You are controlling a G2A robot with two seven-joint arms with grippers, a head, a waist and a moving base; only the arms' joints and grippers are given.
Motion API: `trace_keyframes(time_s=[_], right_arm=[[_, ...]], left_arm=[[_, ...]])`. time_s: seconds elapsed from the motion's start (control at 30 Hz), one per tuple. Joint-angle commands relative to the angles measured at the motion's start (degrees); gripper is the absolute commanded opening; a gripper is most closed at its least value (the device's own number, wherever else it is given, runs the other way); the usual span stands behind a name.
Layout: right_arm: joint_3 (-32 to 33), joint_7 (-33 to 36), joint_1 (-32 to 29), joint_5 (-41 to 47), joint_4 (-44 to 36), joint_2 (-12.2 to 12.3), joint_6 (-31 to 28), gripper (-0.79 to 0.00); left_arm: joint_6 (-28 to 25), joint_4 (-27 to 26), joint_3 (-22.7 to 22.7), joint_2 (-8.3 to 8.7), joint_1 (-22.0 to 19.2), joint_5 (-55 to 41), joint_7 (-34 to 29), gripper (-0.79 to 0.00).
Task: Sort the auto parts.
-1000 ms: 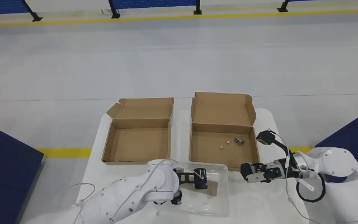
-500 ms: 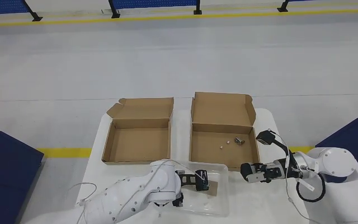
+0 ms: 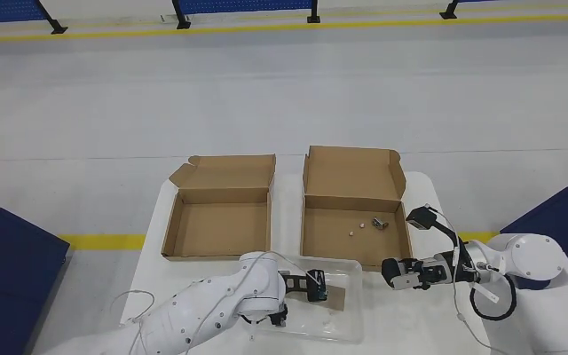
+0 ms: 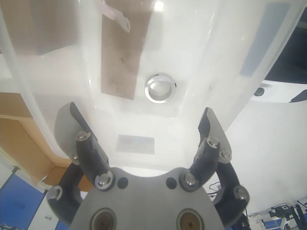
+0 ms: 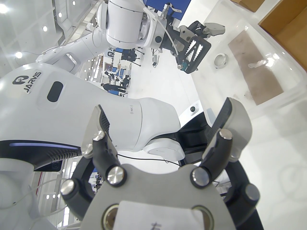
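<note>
A silver metal ring [image 4: 159, 90] lies on the floor of the clear plastic tray [image 3: 351, 330], beside a brown cardboard strip [image 4: 124, 48]. A small pale torn patch shows on that strip. My left gripper [image 4: 139, 108] hovers open just short of the ring, nothing between its fingers. From the right wrist view the ring [image 5: 220, 60] sits right beside the left gripper [image 5: 203, 34]. My right gripper [image 5: 165, 107] is open and empty, held off the tray's right end [image 3: 389, 273].
Two open cardboard boxes stand behind the tray: the left box [image 3: 217, 226] holds nothing, the right box [image 3: 342, 235] holds a few small parts [image 3: 380, 223]. White tabletop [image 3: 408, 319] lies around the right gripper.
The left gripper has shifted slightly to the left over the tray, still open. The right arm has kept still.
</note>
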Motion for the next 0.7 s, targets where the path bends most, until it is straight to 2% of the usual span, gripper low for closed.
trace_keyframes(time_s=[0.0,0.13,0.37,0.67], right_arm=[[0.0,0.0,0.0,0.0,0.0,0.0,0.0,0.0],[0.0,0.0,0.0,0.0,0.0,0.0,0.0,0.0],[0.0,0.0,0.0,0.0,0.0,0.0,0.0,0.0],[0.0,0.0,0.0,0.0,0.0,0.0,0.0,0.0]], left_arm=[[0.0,0.0,0.0,0.01,0.0,0.0,0.0,0.0],[-0.1,0.4,0.1,0.03,0.4,0.7,1.1,0.0],[-3.0,4.6,0.6,-0.63,1.0,1.2,5.8,0.0],[-1.4,5.4,0.3,-0.8,1.3,2.5,7.4,0.0]])
